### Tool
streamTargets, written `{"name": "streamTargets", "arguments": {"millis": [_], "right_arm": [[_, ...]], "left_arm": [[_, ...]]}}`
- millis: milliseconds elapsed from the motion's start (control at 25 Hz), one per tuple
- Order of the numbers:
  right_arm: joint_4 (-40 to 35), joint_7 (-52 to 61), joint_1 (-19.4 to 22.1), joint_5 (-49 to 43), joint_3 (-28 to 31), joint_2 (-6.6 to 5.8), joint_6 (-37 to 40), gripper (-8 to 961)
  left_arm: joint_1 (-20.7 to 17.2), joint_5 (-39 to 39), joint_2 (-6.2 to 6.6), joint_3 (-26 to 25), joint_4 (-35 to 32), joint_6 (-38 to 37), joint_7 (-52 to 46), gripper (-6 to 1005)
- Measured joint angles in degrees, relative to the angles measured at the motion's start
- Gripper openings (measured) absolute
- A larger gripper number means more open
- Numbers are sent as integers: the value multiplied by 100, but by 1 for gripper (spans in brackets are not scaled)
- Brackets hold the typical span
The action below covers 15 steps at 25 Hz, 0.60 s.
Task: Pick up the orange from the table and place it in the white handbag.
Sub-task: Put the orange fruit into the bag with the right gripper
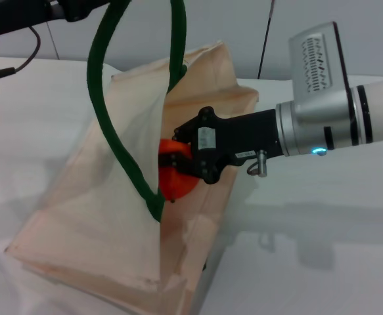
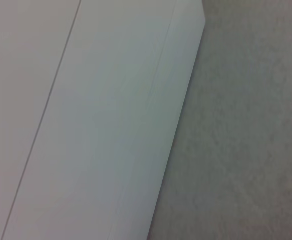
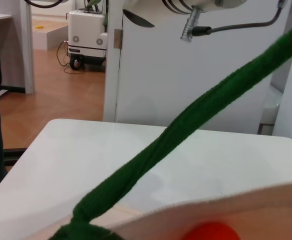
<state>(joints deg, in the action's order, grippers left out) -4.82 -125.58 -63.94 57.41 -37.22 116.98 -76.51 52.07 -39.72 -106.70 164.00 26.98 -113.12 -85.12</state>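
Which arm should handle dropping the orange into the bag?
Right. The right gripper is at the mouth of the white handbag, fingers closed on the orange. The left arm, upper left in the head view, lifts a green handle, holding the bag open.

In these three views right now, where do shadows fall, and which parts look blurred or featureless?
Head view: soft shadows lie on the plain white table under the right gripper and beside the cream cloth handbag. Left wrist view: a pale panel with a thin dark seam, beside a darker grey surface. Right wrist view: the bright orange fruit looks blurred, the thick dark green handle fairly sharp.
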Motion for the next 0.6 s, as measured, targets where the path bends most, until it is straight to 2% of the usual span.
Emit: {"name": "streamTargets", "arguments": {"millis": [320, 520, 600], "right_arm": [[127, -6, -35, 55, 13, 9, 355, 112], [187, -13, -38, 58, 29, 13, 458, 168], [208, -16, -39, 59, 84, 16, 474, 230]], "left_arm": [[4, -9, 0, 0, 0, 0, -3, 141], [5, -9, 1, 0, 0, 0, -4, 141], [5, -20, 1, 0, 0, 0, -5, 141]]}}
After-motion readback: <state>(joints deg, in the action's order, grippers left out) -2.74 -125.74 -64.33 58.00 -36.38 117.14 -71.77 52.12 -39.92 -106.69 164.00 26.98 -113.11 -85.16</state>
